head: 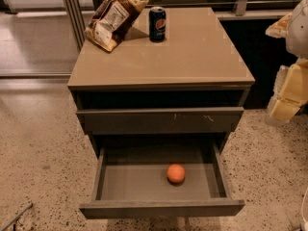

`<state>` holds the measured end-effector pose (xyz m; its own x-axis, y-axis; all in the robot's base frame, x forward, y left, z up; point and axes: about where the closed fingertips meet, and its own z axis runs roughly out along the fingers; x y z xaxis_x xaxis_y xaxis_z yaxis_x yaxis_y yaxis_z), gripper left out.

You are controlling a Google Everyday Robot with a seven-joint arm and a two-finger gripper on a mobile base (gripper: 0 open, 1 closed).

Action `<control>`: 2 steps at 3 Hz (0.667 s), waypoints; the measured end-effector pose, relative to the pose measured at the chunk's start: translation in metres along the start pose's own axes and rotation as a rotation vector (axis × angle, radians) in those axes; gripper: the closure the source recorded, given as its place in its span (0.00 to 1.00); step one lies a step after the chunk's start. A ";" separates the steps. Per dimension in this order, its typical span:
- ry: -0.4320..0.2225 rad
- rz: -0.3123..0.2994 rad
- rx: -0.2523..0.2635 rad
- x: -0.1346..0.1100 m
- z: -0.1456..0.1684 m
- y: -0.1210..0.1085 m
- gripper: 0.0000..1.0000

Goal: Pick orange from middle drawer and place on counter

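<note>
The orange (176,173) lies on the flat grey floor of the middle drawer (161,208), right of centre. The drawer is pulled wide open toward me. Above it is the drawer front with pale scratch marks (159,121), slightly out. The tan counter (192,57) tops the cabinet. My arm hangs at the right edge of the view, and its pale gripper (285,105) is beside the cabinet's right side. It is well above and to the right of the orange and touches nothing.
A blue soda can (157,24) and a brown snack bag (113,16) stand at the back left of the counter. Speckled floor (38,153) surrounds the cabinet. A thin metal rod (14,216) lies at the bottom left. Dark shelving and rails run behind.
</note>
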<state>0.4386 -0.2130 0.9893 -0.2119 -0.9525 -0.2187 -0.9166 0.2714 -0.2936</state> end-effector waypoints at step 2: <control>0.000 0.000 0.000 0.000 0.000 0.000 0.19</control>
<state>0.4386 -0.2130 0.9893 -0.2119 -0.9525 -0.2188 -0.9166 0.2714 -0.2937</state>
